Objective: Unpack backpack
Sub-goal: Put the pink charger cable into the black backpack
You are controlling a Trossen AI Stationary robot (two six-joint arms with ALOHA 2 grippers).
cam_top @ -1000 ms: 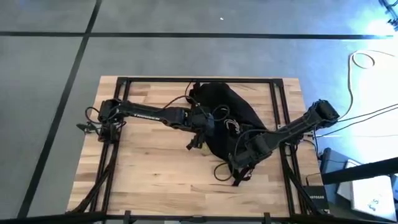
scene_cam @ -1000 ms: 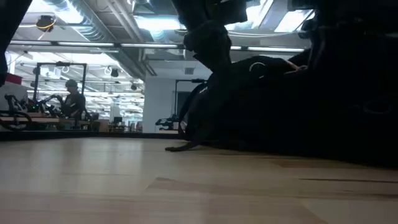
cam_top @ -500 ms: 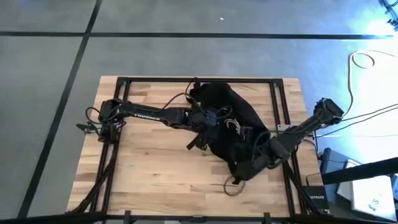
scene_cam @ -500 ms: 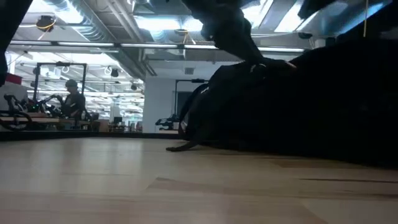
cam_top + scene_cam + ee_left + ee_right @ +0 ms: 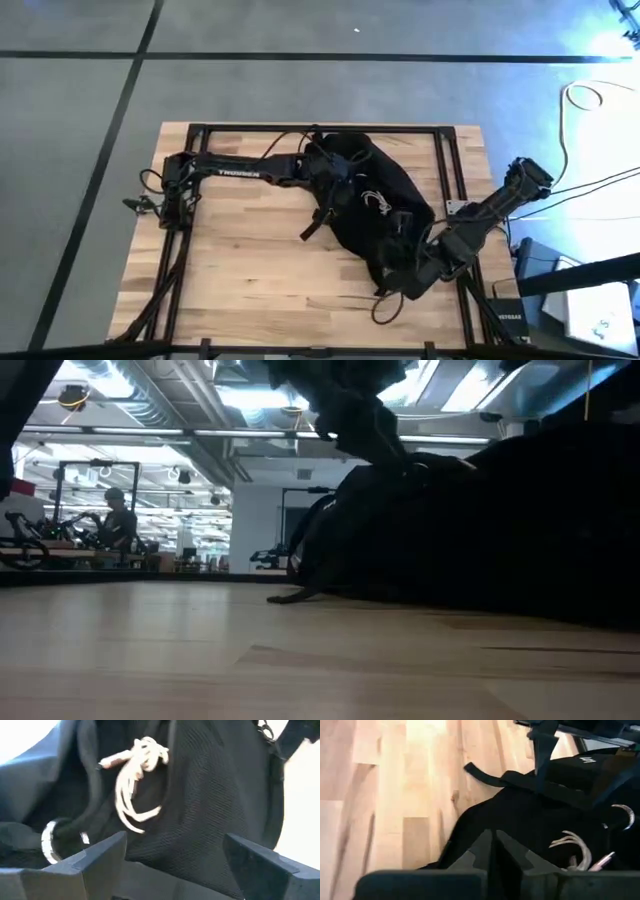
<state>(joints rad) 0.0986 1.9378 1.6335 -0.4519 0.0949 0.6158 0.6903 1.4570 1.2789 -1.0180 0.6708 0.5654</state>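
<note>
The black backpack (image 5: 362, 190) lies on its side on the wooden table, right of the middle. A white cord (image 5: 135, 785) lies on its mesh upper face. My left gripper (image 5: 175, 865) hovers open just over that face, near the backpack's far half, with one finger on each side of the cord area. My right gripper (image 5: 494, 847) is at the backpack's near end (image 5: 400, 280), with its fingers shut together against black fabric. A loose black strap (image 5: 385, 305) trails onto the table by the right gripper. My right gripper is shut on black fabric at the backpack's near end (image 5: 470, 827), coming in low from the table's near right side. The fingers themselves hide the pinched spot, so I cannot tell whether they hold an edge or a fold. The backpack's body rests on the table.
A black metal frame (image 5: 200, 130) runs along the table's edges. A black strap (image 5: 312, 225) lies on the wood to the left of the backpack. Bare wood (image 5: 240, 270) lies toward the near left. In the low view a person sits far off in the room.
My right gripper has drawn back toward the table's near right corner, and the loose strap beside it has stayed where it was on the wood. My left gripper has moved toward the far edge and now stands over the backpack's upper face.
</note>
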